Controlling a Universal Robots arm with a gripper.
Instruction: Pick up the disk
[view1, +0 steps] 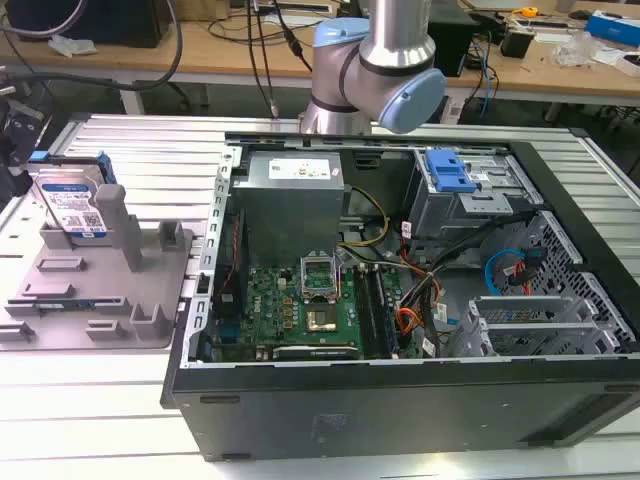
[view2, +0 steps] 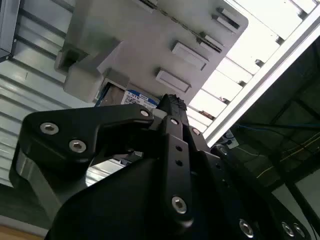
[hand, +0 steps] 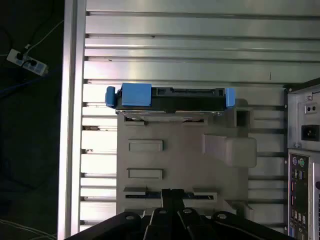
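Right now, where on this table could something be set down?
Bare table lies between the fixture and the near edge in the exterior view; another strip lies beyond the fixture, up to the arm. Crowded: the fixture, with its posts and the upright disk, and inside the case.

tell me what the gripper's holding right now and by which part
Nothing is held. The gripper is shut on nothing, over the grey fixture. The disk stands on edge in that fixture, apart from the gripper.
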